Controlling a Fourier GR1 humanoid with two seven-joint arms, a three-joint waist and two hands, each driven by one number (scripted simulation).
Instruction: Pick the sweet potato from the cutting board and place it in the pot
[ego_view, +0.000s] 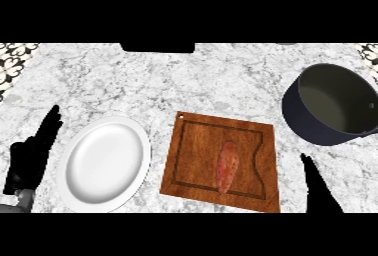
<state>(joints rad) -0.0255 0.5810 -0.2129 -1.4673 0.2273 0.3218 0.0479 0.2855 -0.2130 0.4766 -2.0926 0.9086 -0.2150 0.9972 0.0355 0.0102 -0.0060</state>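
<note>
Sweet potato untouched; both hands' fingers straight.

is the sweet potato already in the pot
No, the sweet potato lies on the cutting board; the pot holds nothing visible.

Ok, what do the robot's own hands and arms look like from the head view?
Both hands are plain matte black with slim, tapering fingers and no visible markings. The left hand shows fingers and a thumb, and below it a bit of grey forearm appears at the wrist. Of the right hand only a dark, pointed silhouette shows; its forearm is out of view. No cables or sleeves are visible.
</note>
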